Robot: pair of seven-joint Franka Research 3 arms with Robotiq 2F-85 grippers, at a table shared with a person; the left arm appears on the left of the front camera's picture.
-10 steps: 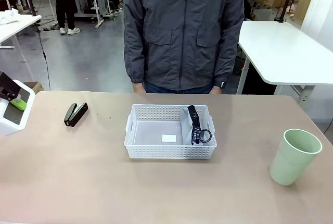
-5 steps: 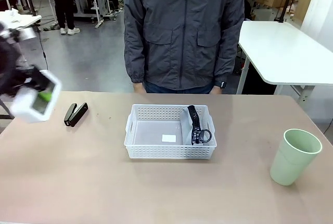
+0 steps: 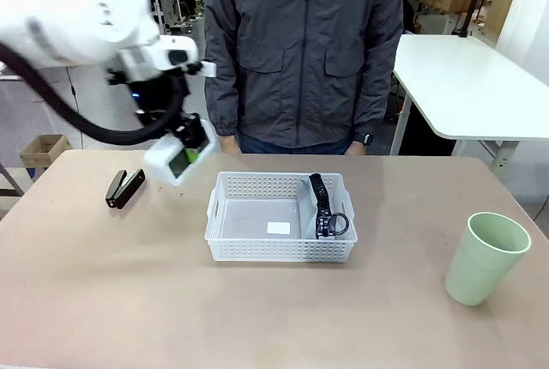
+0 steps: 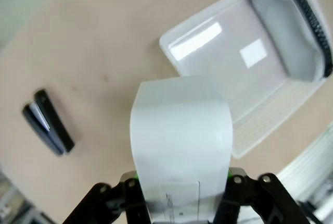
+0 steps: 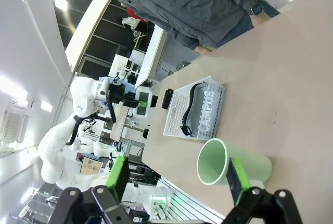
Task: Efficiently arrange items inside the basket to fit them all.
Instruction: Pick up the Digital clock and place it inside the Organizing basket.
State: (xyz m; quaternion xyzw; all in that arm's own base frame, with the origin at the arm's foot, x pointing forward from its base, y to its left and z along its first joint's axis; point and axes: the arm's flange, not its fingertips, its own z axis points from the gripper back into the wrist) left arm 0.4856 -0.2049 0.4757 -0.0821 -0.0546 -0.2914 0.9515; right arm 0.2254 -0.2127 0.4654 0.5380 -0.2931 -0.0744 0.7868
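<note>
my left gripper (image 3: pixel 190 149) is closed partway on the white box (image 3: pixel 171 165) and holds it in the air above the table (image 3: pixel 129 300), between the black stapler (image 3: pixel 125 188) and the left end of the basket (image 3: pixel 279 250). the grey pouch (image 3: pixel 307 214) stands on edge in the basket's right end. my right gripper (image 5: pixel 178 178) is spread wide and empty. the green cup (image 3: pixel 485 257) stands upright, well to the right of the basket.
</note>
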